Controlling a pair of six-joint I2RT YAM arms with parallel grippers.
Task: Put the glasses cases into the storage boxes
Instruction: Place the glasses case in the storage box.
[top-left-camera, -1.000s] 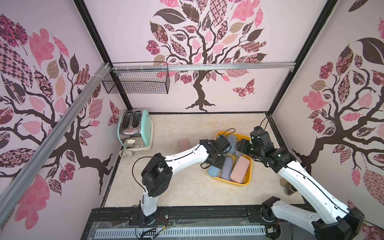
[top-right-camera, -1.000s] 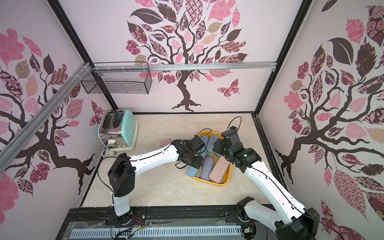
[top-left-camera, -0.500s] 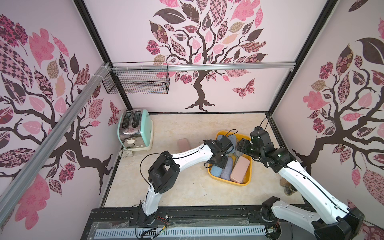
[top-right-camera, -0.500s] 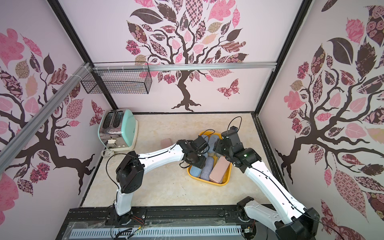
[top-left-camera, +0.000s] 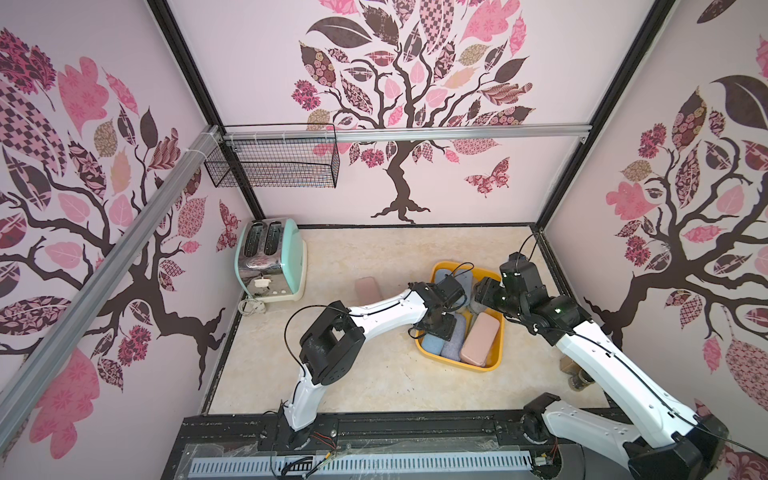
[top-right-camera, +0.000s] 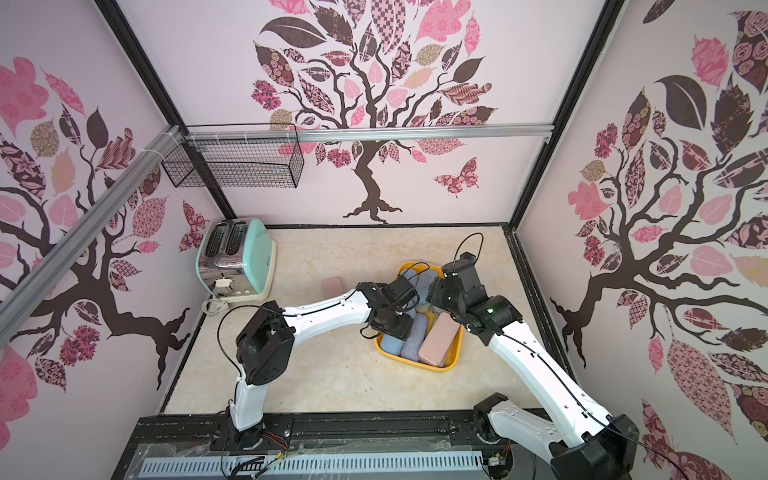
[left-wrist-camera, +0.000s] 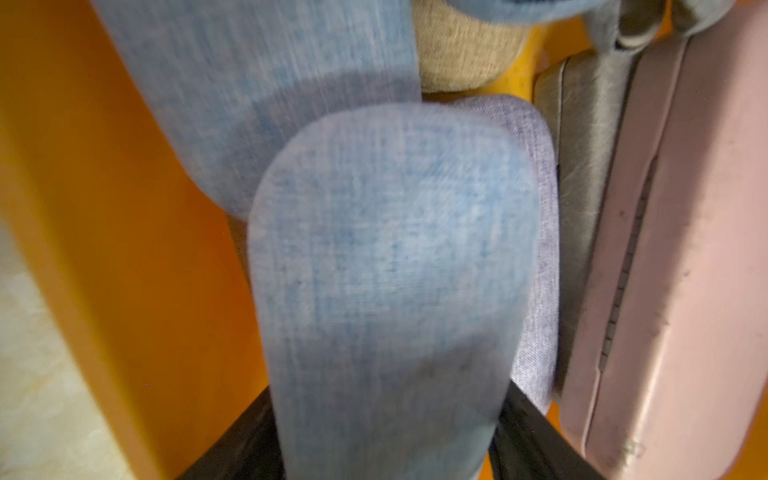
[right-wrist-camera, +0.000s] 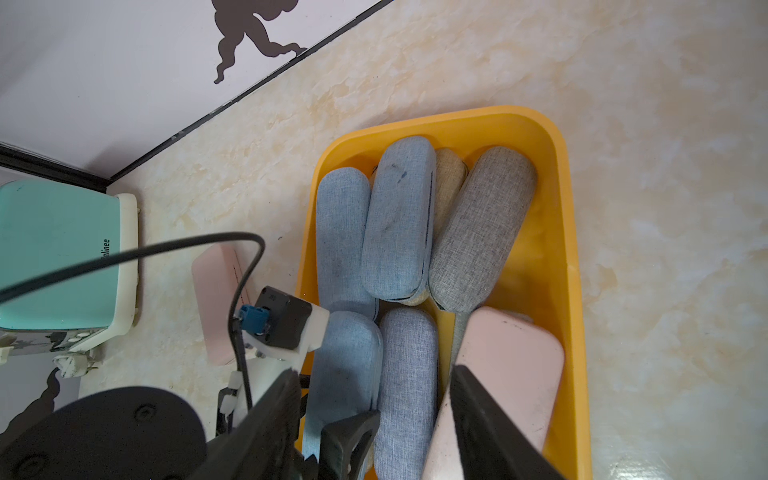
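Over the last second the left arm's elbow had swung a little toward the tub, while the right arm had kept its place.

Between the jaws of the left pincer (left-wrist-camera: 388, 395) sat an oblong, rounded, blue fabric-covered glasses case (left-wrist-camera: 386, 249), one dark finger on each side of it. The wrist view was blurred, so I could not tell whether the jaws still pressed the case or had let it go. It lay inside the shallow yellow-orange plastic tub (left-wrist-camera: 145, 249), against the wall on one side of the pincer. A lavender fabric case (left-wrist-camera: 538, 249) touched it on the other side, and past that was a smooth pink rectangular case (right-wrist-camera: 511, 365). Beyond the fingertips lay a second blue case (right-wrist-camera: 343, 232), a third blue one (right-wrist-camera: 399, 216) stacked on top, a tan case (right-wrist-camera: 451, 178) half buried, and a grey case (right-wrist-camera: 482, 224). Seven showed; a grey edge under the pink one may have been another.

The right pincer (right-wrist-camera: 374, 374) hung over the same tub, just across from the left one, jaws apart and empty.

By my reading, the step in hand was setting down the blue case. One more pink smooth case (top-left-camera: 368, 286) lay behind the left pincer, outside the tub on the pale marbled desk (top-left-camera: 332, 374). The next move called for opening fully, lifting straight out without dragging the neighbours, then reaching back for that case. Its slick shell would need a square grip across the narrow width. The tub looked nearly full, so it would probably have to go on top.
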